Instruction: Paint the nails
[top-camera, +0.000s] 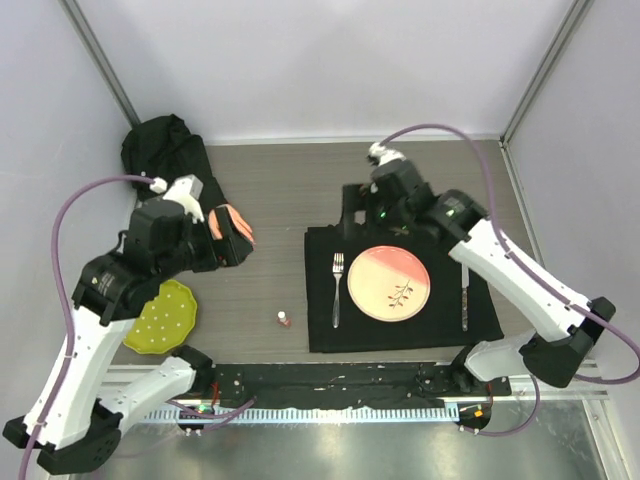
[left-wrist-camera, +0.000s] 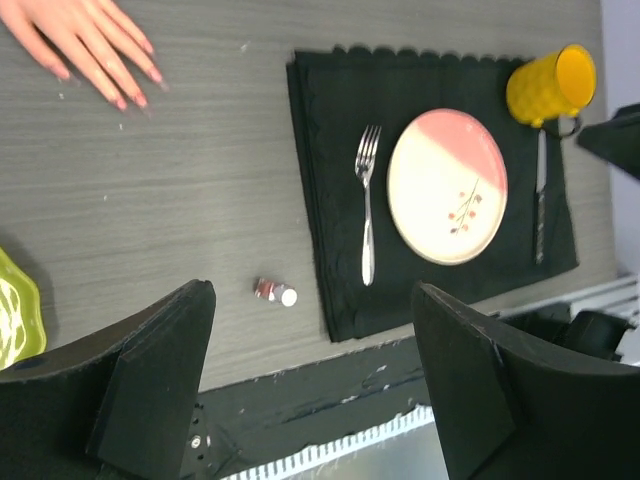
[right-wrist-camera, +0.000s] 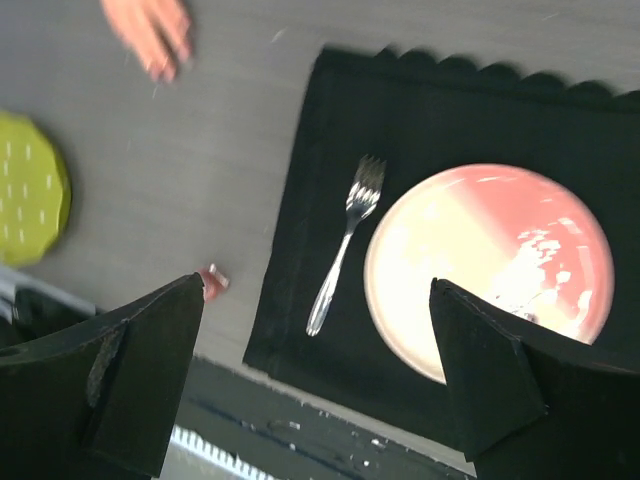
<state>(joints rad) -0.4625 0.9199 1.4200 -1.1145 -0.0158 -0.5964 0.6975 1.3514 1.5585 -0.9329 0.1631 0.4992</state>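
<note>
The nails (left-wrist-camera: 140, 100) lie upper left in the left wrist view, well apart from the polish bottle (left-wrist-camera: 275, 291) (lower centre). Left gripper (left-wrist-camera: 312, 292) and right gripper (right-wrist-camera: 316, 288) gape wide, empty; the left hovers near the mannequin hand

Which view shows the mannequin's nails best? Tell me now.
Left wrist: the nails show sharp on spread fingers. Top view: the left arm covers most of the hand. Right wrist: the hand is blurred.
</note>
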